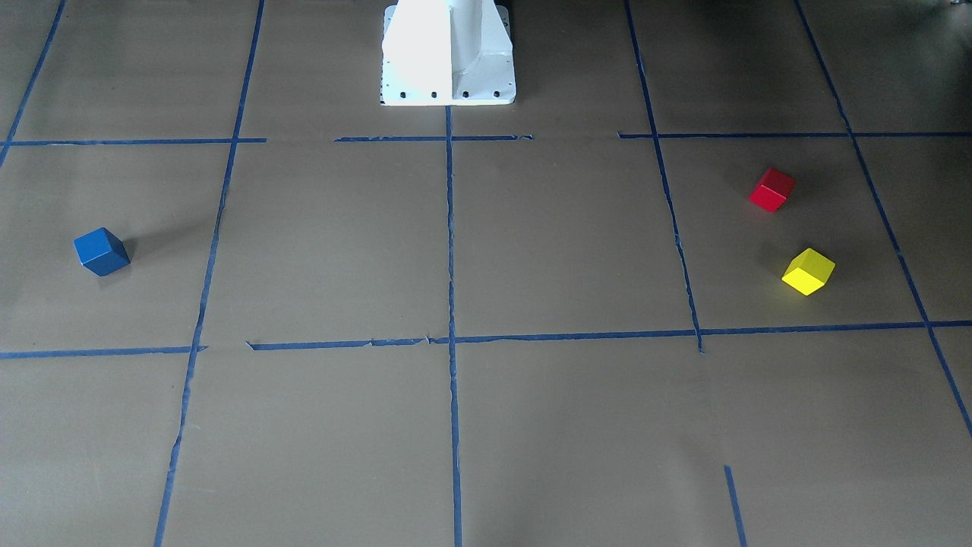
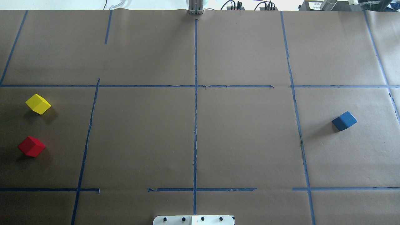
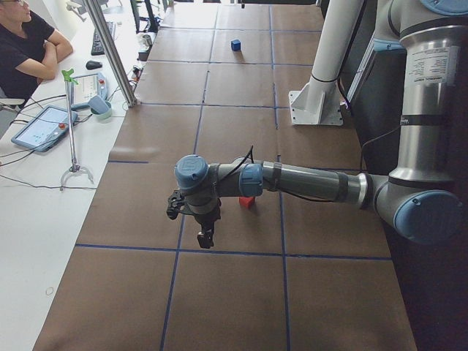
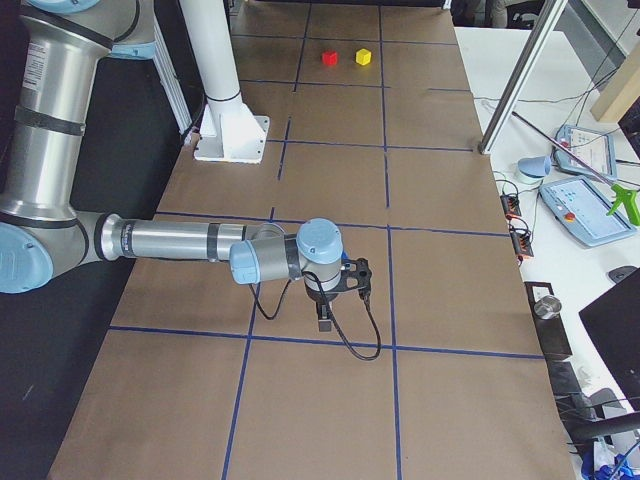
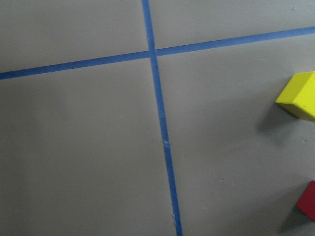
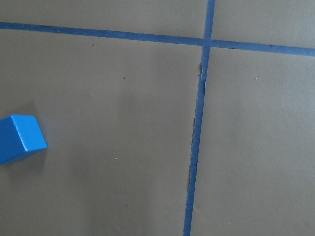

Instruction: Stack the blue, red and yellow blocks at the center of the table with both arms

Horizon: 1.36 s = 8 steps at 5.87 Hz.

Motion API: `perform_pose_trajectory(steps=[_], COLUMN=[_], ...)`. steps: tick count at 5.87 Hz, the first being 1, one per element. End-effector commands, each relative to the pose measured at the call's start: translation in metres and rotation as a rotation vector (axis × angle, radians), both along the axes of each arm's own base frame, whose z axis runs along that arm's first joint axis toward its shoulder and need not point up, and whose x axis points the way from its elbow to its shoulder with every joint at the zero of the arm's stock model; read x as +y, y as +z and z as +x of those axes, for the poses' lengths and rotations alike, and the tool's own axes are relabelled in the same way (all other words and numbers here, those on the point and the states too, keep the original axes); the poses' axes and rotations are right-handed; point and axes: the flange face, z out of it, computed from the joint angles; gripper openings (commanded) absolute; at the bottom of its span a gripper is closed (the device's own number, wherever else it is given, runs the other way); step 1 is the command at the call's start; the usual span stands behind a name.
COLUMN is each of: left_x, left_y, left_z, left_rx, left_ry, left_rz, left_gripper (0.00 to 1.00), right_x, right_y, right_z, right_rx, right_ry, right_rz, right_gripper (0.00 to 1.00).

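Observation:
The blue block (image 2: pixel 344 121) lies alone on the table's right side; it also shows in the right wrist view (image 6: pixel 19 137). The red block (image 2: pixel 31 146) and the yellow block (image 2: pixel 38 104) lie close together at the far left, apart from each other. Both show at the right edge of the left wrist view, yellow block (image 5: pixel 298 96) and red block (image 5: pixel 307 201). My left gripper (image 3: pixel 205 238) hangs above the table near the red block (image 3: pixel 248 201). My right gripper (image 4: pixel 325 322) hangs above a tape line. I cannot tell whether either gripper is open or shut.
The brown table is marked with a grid of blue tape (image 2: pixel 195 125). The white robot base (image 1: pixel 448 53) stands at the table's near middle edge. A side bench holds a tablet (image 3: pixel 40 126) and a grabber tool (image 3: pixel 72 124), with an operator (image 3: pixel 25 40) seated there.

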Motion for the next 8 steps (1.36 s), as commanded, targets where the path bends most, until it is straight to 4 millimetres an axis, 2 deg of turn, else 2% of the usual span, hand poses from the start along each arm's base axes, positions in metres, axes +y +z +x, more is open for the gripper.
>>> perform_pose_trajectory(steps=[1, 4, 8], left_x=[-0.005, 0.0, 0.001], left_y=[-0.008, -0.002, -0.019], left_z=[0.001, 0.001, 0.008], left_rx=[-0.001, -0.003, 0.114], left_ry=[-0.001, 0.001, -0.006], left_rz=[0.012, 0.011, 0.02], left_gripper=[1.0, 1.0, 1.0], right_x=[0.0, 0.002, -0.003], right_y=[0.001, 0.006, -0.003], right_z=[0.0, 0.0, -0.003], right_rx=[0.0, 0.001, -0.015], right_ry=[-0.004, -0.005, -0.005], right_rz=[0.0, -0.008, 0.063], right_gripper=[1.0, 1.0, 1.0])
